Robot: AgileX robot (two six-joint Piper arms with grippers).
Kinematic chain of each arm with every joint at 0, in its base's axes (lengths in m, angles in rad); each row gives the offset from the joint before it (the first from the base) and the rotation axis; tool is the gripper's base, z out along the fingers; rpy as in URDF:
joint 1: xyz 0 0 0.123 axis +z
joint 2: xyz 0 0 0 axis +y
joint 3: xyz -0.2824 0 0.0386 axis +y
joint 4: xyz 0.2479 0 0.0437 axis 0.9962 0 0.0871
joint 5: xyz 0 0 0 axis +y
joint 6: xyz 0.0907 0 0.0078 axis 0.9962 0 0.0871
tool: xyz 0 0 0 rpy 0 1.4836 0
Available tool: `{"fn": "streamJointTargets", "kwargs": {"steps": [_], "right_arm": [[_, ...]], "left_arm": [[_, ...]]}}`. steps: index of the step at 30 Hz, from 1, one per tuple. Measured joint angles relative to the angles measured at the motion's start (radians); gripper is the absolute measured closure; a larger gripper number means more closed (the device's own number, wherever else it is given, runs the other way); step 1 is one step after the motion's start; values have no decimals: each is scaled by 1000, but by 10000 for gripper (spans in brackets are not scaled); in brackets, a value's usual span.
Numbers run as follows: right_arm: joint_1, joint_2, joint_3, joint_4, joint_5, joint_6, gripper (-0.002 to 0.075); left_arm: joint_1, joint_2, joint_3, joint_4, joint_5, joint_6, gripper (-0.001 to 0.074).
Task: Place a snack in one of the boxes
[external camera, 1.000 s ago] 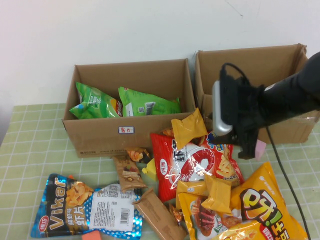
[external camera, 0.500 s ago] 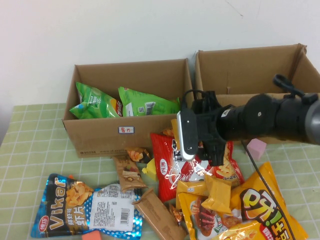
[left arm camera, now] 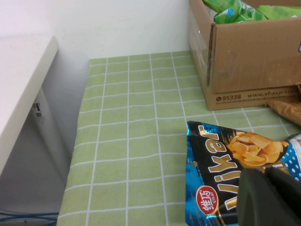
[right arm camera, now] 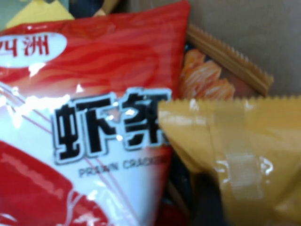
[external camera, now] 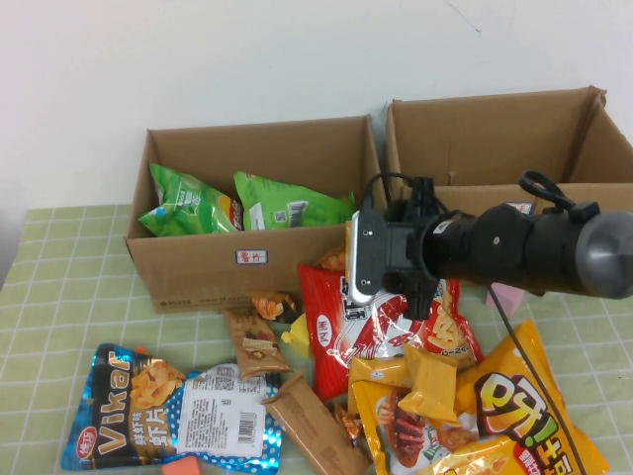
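Note:
My right gripper (external camera: 392, 273) has come in from the right and hangs low over the snack pile, in front of the gap between the two boxes. It covers the small yellow packet, which fills the lower right of the right wrist view (right arm camera: 240, 150) on top of the red prawn cracker bag (external camera: 341, 332) (right arm camera: 84, 117). The left cardboard box (external camera: 198, 267) holds two green bags (external camera: 188, 208). The right cardboard box (external camera: 475, 129) looks empty. My left gripper (left arm camera: 270, 197) is shut and empty short of the blue Vikar chip bag (left arm camera: 225, 155) (external camera: 168, 406).
A big orange bag (external camera: 524, 406), yellow packets (external camera: 430, 381) and brown packets (external camera: 252, 341) lie in front of the boxes. A pink block (external camera: 504, 295) sits by the right box. The table's left edge and a white shelf (left arm camera: 19, 94) show in the left wrist view.
My right arm has swung left from in front of the right box and dropped onto the yellow packet, hiding it. The pink block stays on the table. The left arm has not moved.

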Motion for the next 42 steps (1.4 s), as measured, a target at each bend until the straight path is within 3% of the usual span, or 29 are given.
{"fn": "streamJointTargets", "kwargs": {"steps": [4, 13, 19, 25, 32, 34, 38, 42], "right_arm": [[0, -2, 2, 110, 7, 0, 494], [2, -235, 4, 514, 59, 0, 499], [-20, -367, 4, 638, -84, 0, 500], [-151, -330, -35, 717, -140, 2, 500], [-333, -167, -157, 958, 83, 2, 500], [-363, -130, -168, 1024, 137, 2, 453], [-382, -92, -172, 1080, 144, 4, 237], [-382, -108, -172, 1086, 142, 4, 167]], "left_arm": [[0, 0, 0, 0, 0, 0, 737], [0, 0, 0, 0, 0, 0, 737], [0, 0, 0, 0, 0, 0, 737], [0, 0, 0, 0, 0, 0, 737], [0, 0, 0, 0, 0, -3, 737], [0, 0, 0, 0, 0, -3, 737], [0, 0, 0, 0, 0, -3, 738], [0, 0, 0, 0, 0, -3, 737]]}}
